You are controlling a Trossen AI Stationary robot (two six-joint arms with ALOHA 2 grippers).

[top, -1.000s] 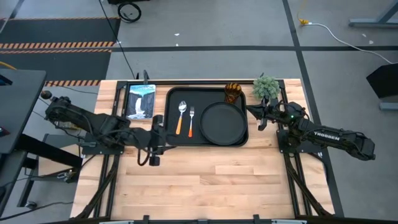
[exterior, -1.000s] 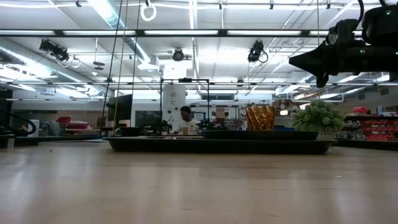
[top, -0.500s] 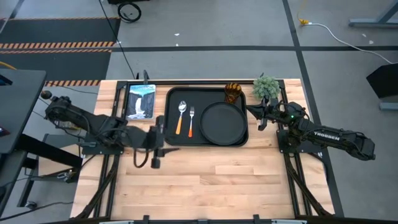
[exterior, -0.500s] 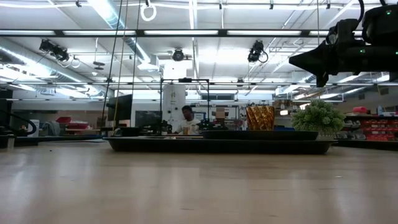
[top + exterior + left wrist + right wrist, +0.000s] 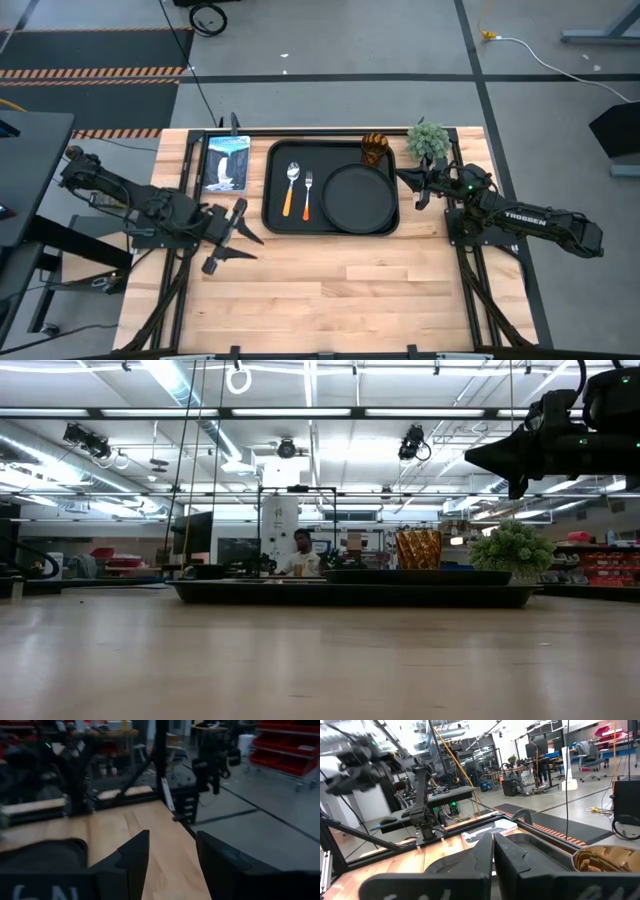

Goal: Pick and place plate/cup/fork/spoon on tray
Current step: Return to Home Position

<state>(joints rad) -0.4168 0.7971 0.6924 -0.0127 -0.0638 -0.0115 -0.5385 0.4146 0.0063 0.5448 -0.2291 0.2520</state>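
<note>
The black tray (image 5: 330,226) lies at the table's far middle. The round black plate (image 5: 358,198) lies flat in its right half. The amber cup (image 5: 374,149) stands upright in its far right corner. The spoon (image 5: 291,187) and the fork (image 5: 307,193) lie side by side in its left half. My left gripper (image 5: 236,236) is open and empty over the bare table, left of the tray's near left corner; it also shows in its wrist view (image 5: 170,865). My right gripper (image 5: 404,184) is shut and empty, raised just right of the tray.
A small green potted plant (image 5: 428,140) stands at the far right, beside the cup and behind my right gripper. A picture card (image 5: 226,162) lies left of the tray. The near half of the wooden table (image 5: 350,290) is bare.
My left gripper has drawn back toward the table's left edge, away from the tray, and has turned about as it went. My right arm and the things on the tray have stayed where they were.
</note>
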